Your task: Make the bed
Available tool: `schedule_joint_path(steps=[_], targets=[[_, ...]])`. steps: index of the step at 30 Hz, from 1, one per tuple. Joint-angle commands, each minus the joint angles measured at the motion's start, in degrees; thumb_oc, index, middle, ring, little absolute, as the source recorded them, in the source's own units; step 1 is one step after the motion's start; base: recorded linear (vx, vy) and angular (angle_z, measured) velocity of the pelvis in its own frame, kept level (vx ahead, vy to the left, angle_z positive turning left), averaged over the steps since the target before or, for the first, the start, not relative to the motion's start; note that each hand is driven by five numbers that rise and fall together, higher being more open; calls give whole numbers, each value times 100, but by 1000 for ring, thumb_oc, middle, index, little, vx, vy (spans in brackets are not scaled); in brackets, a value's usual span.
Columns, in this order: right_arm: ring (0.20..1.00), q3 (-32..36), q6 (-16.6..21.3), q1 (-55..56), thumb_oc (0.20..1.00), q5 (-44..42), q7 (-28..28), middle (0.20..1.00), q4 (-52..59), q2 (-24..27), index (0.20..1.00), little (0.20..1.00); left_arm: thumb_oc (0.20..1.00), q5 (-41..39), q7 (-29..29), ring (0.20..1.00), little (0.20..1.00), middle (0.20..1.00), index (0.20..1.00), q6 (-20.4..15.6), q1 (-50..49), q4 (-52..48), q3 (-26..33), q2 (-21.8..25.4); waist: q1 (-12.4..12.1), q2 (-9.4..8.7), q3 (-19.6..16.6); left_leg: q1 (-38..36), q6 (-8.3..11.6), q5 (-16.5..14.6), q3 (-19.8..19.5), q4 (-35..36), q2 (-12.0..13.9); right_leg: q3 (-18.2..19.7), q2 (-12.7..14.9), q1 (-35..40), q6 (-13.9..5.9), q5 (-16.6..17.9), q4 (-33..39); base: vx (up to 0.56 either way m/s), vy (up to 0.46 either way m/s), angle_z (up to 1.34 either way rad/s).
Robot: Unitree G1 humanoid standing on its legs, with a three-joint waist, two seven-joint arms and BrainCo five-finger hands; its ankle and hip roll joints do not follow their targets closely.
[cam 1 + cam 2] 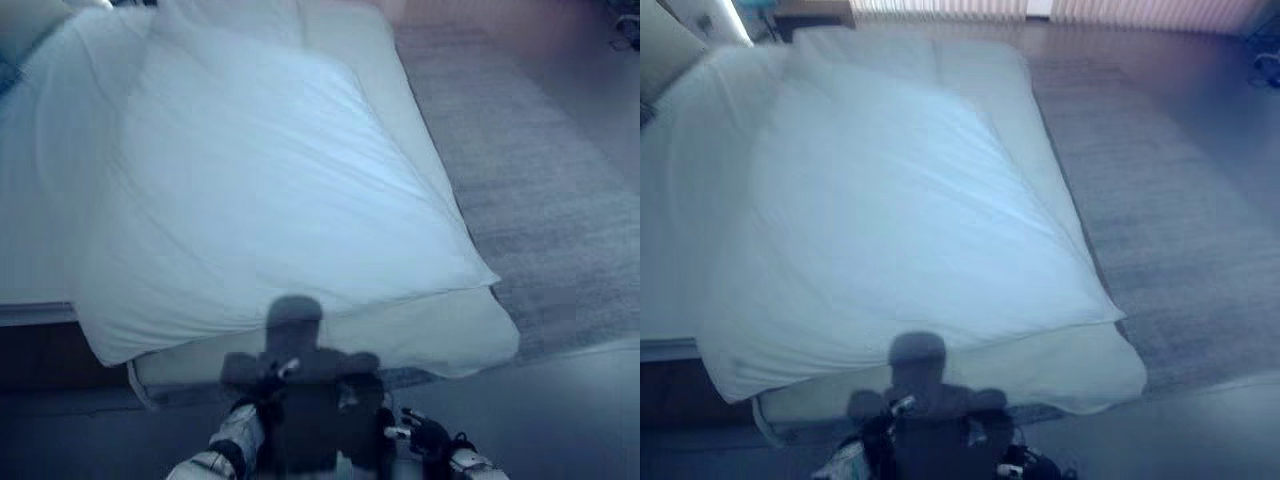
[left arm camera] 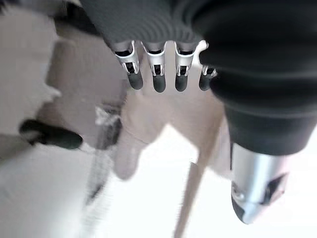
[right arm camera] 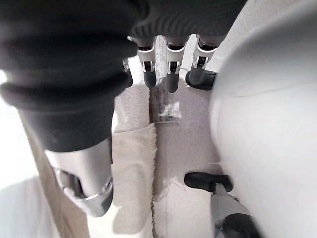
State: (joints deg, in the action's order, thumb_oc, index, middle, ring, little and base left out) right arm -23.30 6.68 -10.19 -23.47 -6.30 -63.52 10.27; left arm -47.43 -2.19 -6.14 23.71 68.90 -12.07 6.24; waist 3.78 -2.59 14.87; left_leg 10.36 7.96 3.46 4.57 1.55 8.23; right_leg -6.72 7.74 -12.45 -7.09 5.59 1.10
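A white duvet (image 1: 270, 200) lies spread over the bed, with its near edge hanging over the foot at the left. The mattress (image 1: 450, 335) shows bare at the near right corner and along the right side. My left hand (image 1: 265, 385) and right hand (image 1: 422, 432) hang low in front of the foot of the bed, apart from the duvet. In the left wrist view the fingers (image 2: 156, 74) are straight and hold nothing. The right wrist view shows the right fingers (image 3: 168, 69) relaxed and empty above the floor.
A grey rug (image 1: 540, 200) runs along the bed's right side, with bare floor (image 1: 560, 420) nearer me. A dark nightstand (image 1: 810, 12) stands beyond the head of the bed, and curtains (image 1: 1120, 10) hang along the far wall.
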Motion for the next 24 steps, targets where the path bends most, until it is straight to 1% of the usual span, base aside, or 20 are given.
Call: schedule_joint_path(steps=[1, 2, 3, 4, 5, 7, 8, 10, 12, 14, 15, 18, 20, 21, 22, 23, 24], targets=[[1000, -276, 178, -340, 1000, -228, 57, 1000, 509, 84, 1000, 1000, 1000, -830, 234, 1000, 1000, 1000, 1000, -296, 720, -53, 471, -165, 99, -84, 299, 797, -343, 161, -84, -371, -307, 96, -203, -880, 0, -287, -934, -173, -35, -5], [1000, -314, 196, -378, 1000, -272, 81, 1000, 695, 117, 1000, 1000, 1000, -989, 355, 1000, 1000, 1000, 1000, -364, 862, -113, 601, -130, 129, -128, 399, 1010, -325, 115, -101, -603, -307, 97, -190, -1030, 8, -296, -1059, -174, -46, -2], [1000, -333, 208, -399, 1000, -381, 88, 1000, 962, 166, 1000, 1000, 1000, -1229, 420, 1000, 1000, 1000, 1000, -397, 1032, -224, 736, -85, 187, -160, 464, 1397, -291, 49, -144, -962, -313, 80, -174, -1321, 11, -352, -1308, -126, -41, 3], [1000, -335, 205, -402, 1000, -383, 89, 1000, 966, 168, 1000, 1000, 1000, -1231, 418, 1000, 1000, 1000, 1000, -396, 1038, -220, 740, -83, 198, -154, 444, 1446, -292, 35, -153, -1001, -314, 75, -171, -1361, 11, -362, -1333, -120, -46, 11], [1000, -372, 207, -380, 1000, -469, 63, 1000, 1287, 225, 1000, 1000, 1000, -1475, 476, 1000, 1000, 1000, 1000, -464, 1227, -319, 921, 5, 248, -206, 488, 1740, -261, -25, -170, -1228, -287, 46, -161, -1644, 9, -415, -1559, -56, -23, 12], [1000, -407, 186, -361, 1000, -488, 57, 1000, 1427, 260, 1000, 1000, 1000, -1541, 484, 1000, 1000, 1000, 1000, -465, 1303, -340, 967, 40, 283, -225, 476, 1918, -246, -65, -176, -1380, -271, 44, -152, -1801, 10, -433, -1679, -63, -25, 6], [1000, -438, 195, -345, 1000, -505, 18, 1000, 1616, 335, 1000, 1000, 1000, -1751, 502, 1000, 1000, 1000, 1000, -556, 1486, -457, 1148, 89, 328, -274, 502, 2143, -224, -130, -184, -1574, -235, 39, -143, -2019, 7, -463, -1825, -53, -21, 0], [1000, -447, 186, -326, 1000, -518, 17, 1000, 1717, 384, 1000, 1000, 1000, -1824, 496, 1000, 1000, 1000, 1000, -567, 1552, -530, 1173, 95, 355, -272, 491, 2307, -216, -172, -194, -1732, -224, 36, -134, -2158, 6, -492, -1926, -34, -13, 4], [1000, -448, 217, -320, 1000, -541, 38, 1000, 1843, 434, 1000, 1000, 1000, -2151, 510, 1000, 1000, 1000, 1000, -693, 1788, -580, 1400, 172, 404, -300, 496, 2565, -214, -263, -204, -1945, -192, 34, -124, -2430, 7, -524, -2105, -19, 2, 2], [1000, -430, 239, -321, 1000, -542, 66, 1000, 1893, 448, 1000, 1000, 1000, -2241, 495, 1000, 1000, 1000, 1000, -725, 1840, -609, 1473, 200, 424, -305, 470, 2672, -219, -300, -199, -2033, -190, 43, -128, -2533, 11, -537, -2152, -11, 19, -7], [1000, -423, 264, -329, 1000, -535, 100, 1000, 1944, 457, 1000, 1000, 1000, -2375, 502, 1000, 1000, 1000, 1000, -800, 2002, -642, 1604, 295, 451, -321, 463, 2794, -224, -360, -200, -2153, -174, 57, -119, -2637, 15, -550, -2199, -7, 23, -6], [1000, -447, 277, -341, 1000, -531, 110, 1000, 2036, 472, 1000, 1000, 1000, -2481, 512, 1000, 1000, 1000, 1000, -836, 2198, -569, 1723, 457, 487, -345, 466, 2921, -223, -425, -181, -2280, -153, 85, -127, -2768, 15, -543, -2253, -7, 20, -2], [1000, -465, 287, -373, 1000, -561, 170, 1000, 2105, 500, 1000, 1000, 1000, -2616, 675, 1000, 1000, 1000, 1000, -935, 2522, -501, 1805, 632, 528, -368, 450, 3063, -220, -479, -164, -2403, -133, 118, -119, -2879, -9, -524, -2251, 6, 34, -6], [1000, -466, 289, -388, 1000, -564, 169, 1000, 2101, 498, 1000, 1000, 1000, -2618, 675, 1000, 1000, 1000, 1000, -933, 2544, -486, 1809, 643, 532, -369, 450, 3080, -221, -483, -165, -2413, -132, 118, -119, -2893, -10, -523, -2253, 16, 42, -9], [1000, -491, 296, -372, 1000, -569, 192, 1000, 2246, 527, 1000, 1000, 1000, -2628, 754, 1000, 1000, 1000, 1000, -1004, 2759, -498, 1829, 793, 571, -387, 451, 3146, -227, -509, -157, -2472, -118, 130, -123, -2951, -23, -512, -2268, 11, 24, -5], [1000, -492, 290, -375, 1000, -570, 195, 1000, 2256, 528, 1000, 1000, 1000, -2626, 757, 1000, 1000, 1000, 1000, -1002, 2772, -491, 1831, 800, 572, -388, 450, 3161, -228, -514, -157, -2484, -117, 131, -123, -2963, -24, -513, -2274, 18, 31, -6], [1000, -503, 314, -322, 1000, -573, 205, 1000, 2269, 541, 1000, 1000, 1000, -2608, 788, 1000, 1000, 1000, 1000, -1009, 2909, -438, 1837, 906, 591, -407, 452, 3223, -230, -531, -163, -2540, -111, 131, -126, -3005, -24, -508, -2280, 8, 10, -3]])
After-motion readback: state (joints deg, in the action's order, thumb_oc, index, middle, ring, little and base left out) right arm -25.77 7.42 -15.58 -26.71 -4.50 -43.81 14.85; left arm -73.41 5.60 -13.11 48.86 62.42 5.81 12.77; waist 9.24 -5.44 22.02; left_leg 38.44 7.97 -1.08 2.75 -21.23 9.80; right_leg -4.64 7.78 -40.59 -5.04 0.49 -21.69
